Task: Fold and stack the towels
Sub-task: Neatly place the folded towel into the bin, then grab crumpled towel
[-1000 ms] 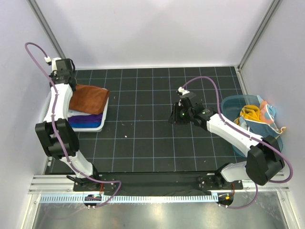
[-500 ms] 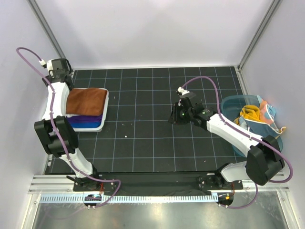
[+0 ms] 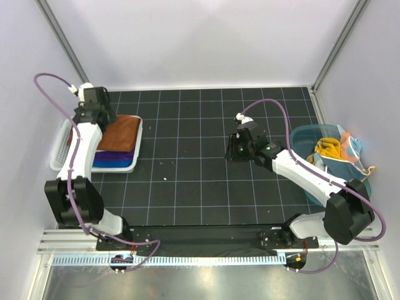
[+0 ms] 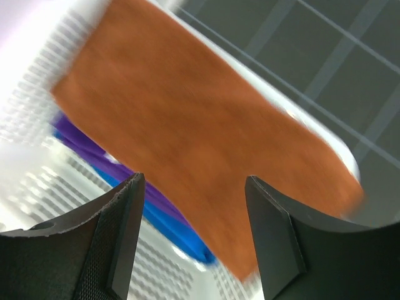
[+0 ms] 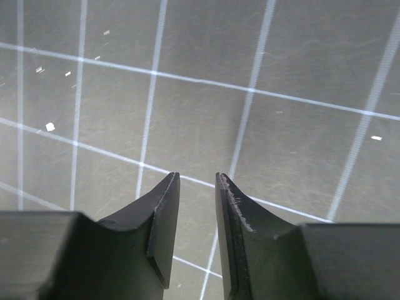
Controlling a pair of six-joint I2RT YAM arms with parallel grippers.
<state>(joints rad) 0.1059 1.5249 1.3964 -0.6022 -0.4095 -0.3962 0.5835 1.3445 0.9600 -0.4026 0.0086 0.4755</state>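
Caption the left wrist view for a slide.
Open left gripper hovers over the rust-brown towel topping a purple towel and a blue towel in the white basket.

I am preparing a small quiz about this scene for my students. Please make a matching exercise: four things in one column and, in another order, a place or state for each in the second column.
Column 1
1. rust brown towel
2. teal tub
3. right gripper
4. left gripper

Column 2
a. holds crumpled towels, at the right
b. open, above the rust brown towel
c. tops the stack in the white basket
d. over the bare black mat, holding nothing

Pairs: 1-c, 2-a, 3-d, 4-b
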